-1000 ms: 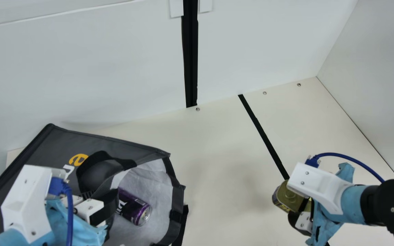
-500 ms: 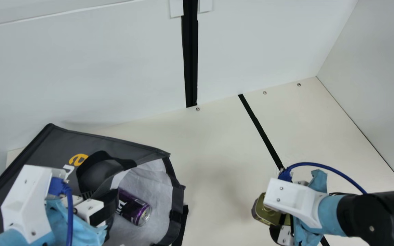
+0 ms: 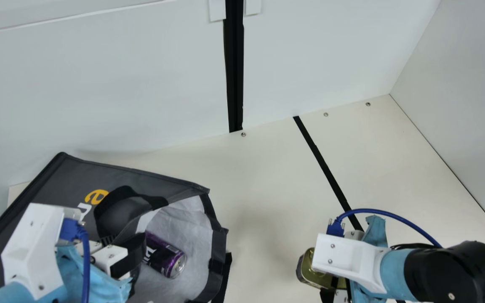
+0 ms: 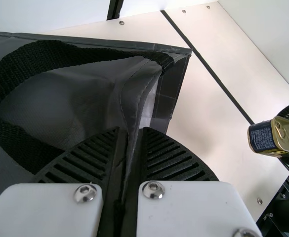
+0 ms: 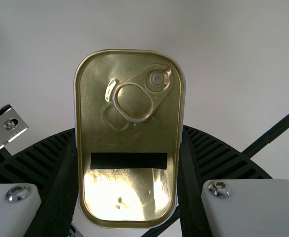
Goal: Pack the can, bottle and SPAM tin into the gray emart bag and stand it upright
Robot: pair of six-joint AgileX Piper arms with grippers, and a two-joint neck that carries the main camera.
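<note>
Left gripper [image 4: 132,131] pinches the gray fabric bag [image 3: 57,185] by its rim; right gripper [image 5: 129,130] clamps the gold, rectangular SPAM tin [image 5: 129,192] outside the mouth — clear that rim, then release low beside the purple metal can [image 3: 164,256].

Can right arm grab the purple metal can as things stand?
Probably not: the right end effector grips the gold rectangular tin. The path itself looks free; the mouth of the gray fabric bag opens toward that arm, with the purple metal can visible inside.
</note>
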